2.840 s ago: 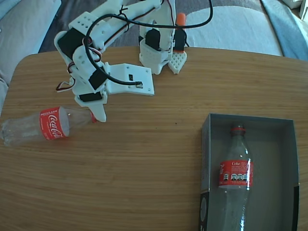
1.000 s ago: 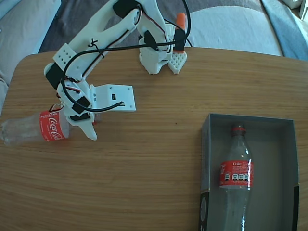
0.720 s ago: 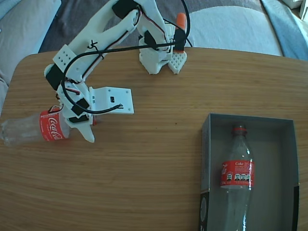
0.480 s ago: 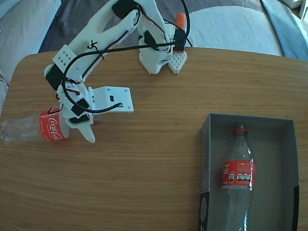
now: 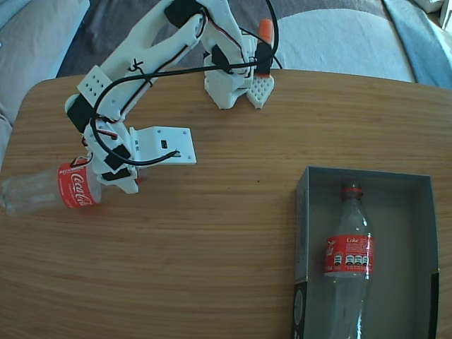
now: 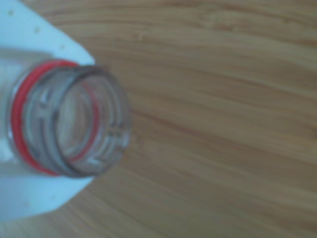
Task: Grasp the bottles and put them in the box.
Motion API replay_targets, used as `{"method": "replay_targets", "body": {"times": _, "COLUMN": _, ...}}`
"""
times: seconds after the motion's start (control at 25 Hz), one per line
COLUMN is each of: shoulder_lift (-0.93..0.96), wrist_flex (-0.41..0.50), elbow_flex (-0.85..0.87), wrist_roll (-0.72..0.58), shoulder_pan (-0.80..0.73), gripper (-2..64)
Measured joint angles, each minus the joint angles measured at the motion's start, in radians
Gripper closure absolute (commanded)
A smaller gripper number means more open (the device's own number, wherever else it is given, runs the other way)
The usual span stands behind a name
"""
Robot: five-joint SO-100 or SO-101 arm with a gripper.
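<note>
Wood-grain table point(image 5: 212, 240) — grey cushions point(image 5: 339, 35) behind it.

In the fixed view, the table point(image 5: 212, 247) carries everything; the box point(image 5: 424, 247) sits at its lower right, and 1 bottle point(image 5: 347, 261) lies inside it along the box's length, neck toward the far wall, nearer the left wall than the right; the other bottle point(image 5: 49, 189) lies on its side at the table's left edge, neck pointing right; the gripper point(image 5: 126, 180) sits at that neck; the arm's base point(image 5: 229, 85) stands at the table's far edge, behind and to the right of this bottle, well apart from the box; in the wrist view, the bottle's mouth point(image 6: 74, 119) lies at the left, between 2 fingers point(image 6: 29, 198), with bare table to its right.
</note>
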Motion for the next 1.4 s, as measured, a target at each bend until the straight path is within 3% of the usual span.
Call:
{"method": "replay_targets", "body": {"times": 0.16, "shoulder_lift": 0.000, "wrist_flex": 0.000, "elbow_flex": 0.000, "wrist_roll": 0.017, "shoulder_pan": -0.005, "gripper": 56.2}}
{"method": "replay_targets", "body": {"times": 0.52, "shoulder_lift": 0.000, "wrist_flex": 0.000, "elbow_flex": 0.000, "wrist_roll": 0.017, "shoulder_pan": -0.006, "gripper": 57.1}}
{"method": "replay_targets", "body": {"times": 0.72, "shoulder_lift": 0.006, "wrist_flex": 0.008, "elbow_flex": -0.051, "wrist_roll": 0.017, "shoulder_pan": -0.069, "gripper": 61.7}}
{"method": "replay_targets", "body": {"times": 1.2, "shoulder_lift": 0.207, "wrist_flex": 0.021, "elbow_flex": -0.106, "wrist_roll": 0.017, "shoulder_pan": -0.448, "gripper": 61.8}}
{"method": "replay_targets", "body": {"times": 1.4, "shoulder_lift": 0.296, "wrist_flex": 0.127, "elbow_flex": -0.109, "wrist_roll": 0.052, "shoulder_pan": -0.698, "gripper": 61.8}}
